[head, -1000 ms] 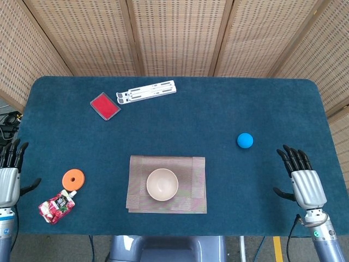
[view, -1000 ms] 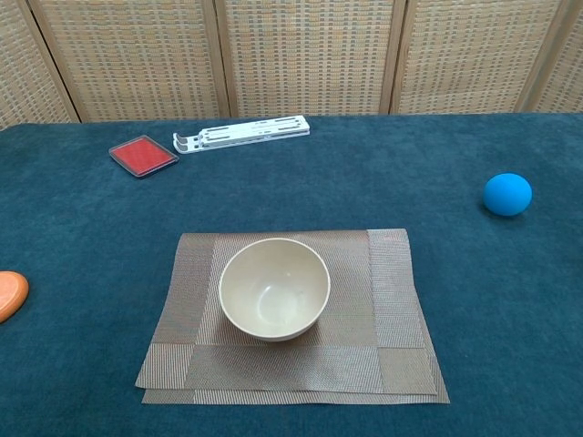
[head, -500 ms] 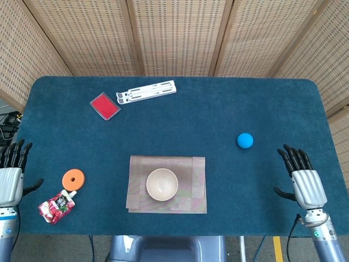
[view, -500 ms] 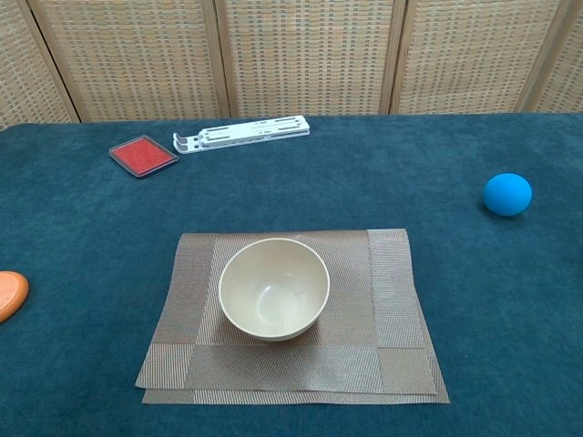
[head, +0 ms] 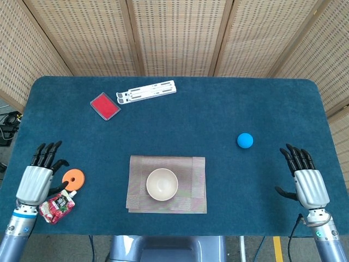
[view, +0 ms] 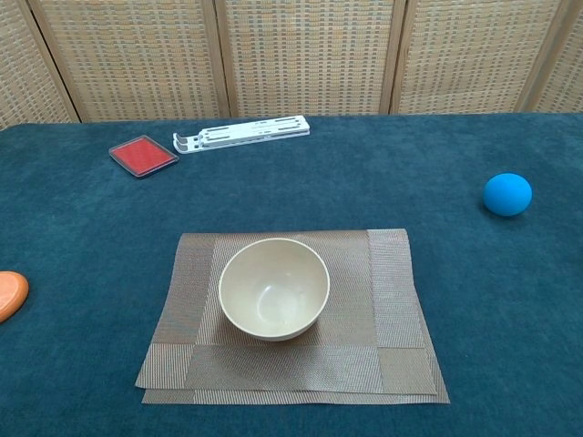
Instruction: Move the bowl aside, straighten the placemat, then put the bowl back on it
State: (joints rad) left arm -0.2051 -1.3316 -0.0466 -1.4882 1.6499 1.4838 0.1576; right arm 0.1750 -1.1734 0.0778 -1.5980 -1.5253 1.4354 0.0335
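Both hands empty with fingers spread, left hand [head: 37, 177] and right hand [head: 308, 182] seen only from the head view, one bowl [view: 273, 288] sat on one placemat [view: 396, 300], one blue ball [view: 506, 194] far right

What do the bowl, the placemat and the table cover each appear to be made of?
Bowl: probably plastic or glazed ceramic; smooth cream surface with soft sheen.
Placemat: woven, likely vinyl or fibre; fine ribbed brown-grey weave.
Table cover: seemingly felt or short-pile cloth; matte, fuzzy dark blue.

Woven screen panels [head: 174, 33] behind table [head: 180, 117]
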